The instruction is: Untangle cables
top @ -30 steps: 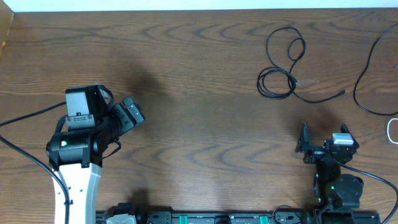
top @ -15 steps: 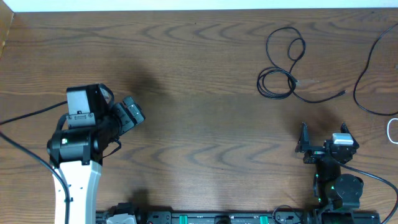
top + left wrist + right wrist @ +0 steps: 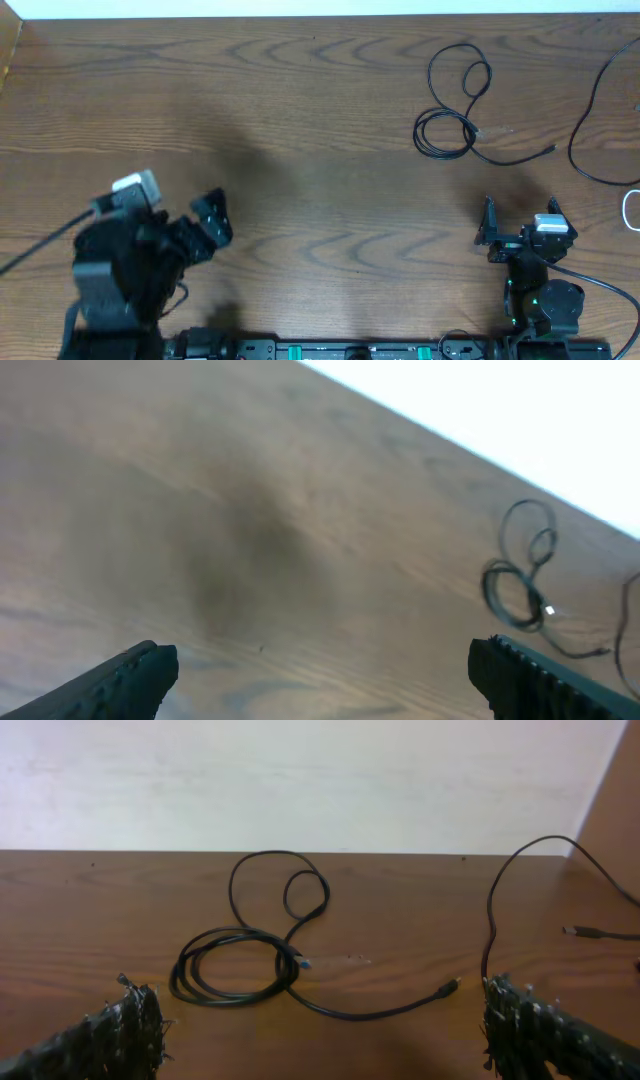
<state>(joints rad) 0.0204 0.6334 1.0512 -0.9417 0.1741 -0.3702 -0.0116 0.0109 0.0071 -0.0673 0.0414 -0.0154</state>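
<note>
A black cable (image 3: 450,125) lies coiled in small loops at the back right of the table; it also shows in the right wrist view (image 3: 250,965) and, far off, in the left wrist view (image 3: 520,580). A second black cable (image 3: 590,120) curves along the right edge and shows in the right wrist view (image 3: 500,910). A white cable loop (image 3: 632,208) peeks in at the right edge. My left gripper (image 3: 213,222) is open and empty at the front left, blurred by motion. My right gripper (image 3: 520,222) is open and empty, in front of the coiled cable.
The brown wooden table (image 3: 320,150) ends at a white wall along the back. A rail with connectors (image 3: 330,350) runs along the front edge. A thick black wire (image 3: 40,250) trails from the left arm.
My left arm has risen and tilted, now blurred. The right arm and the cables have not moved.
</note>
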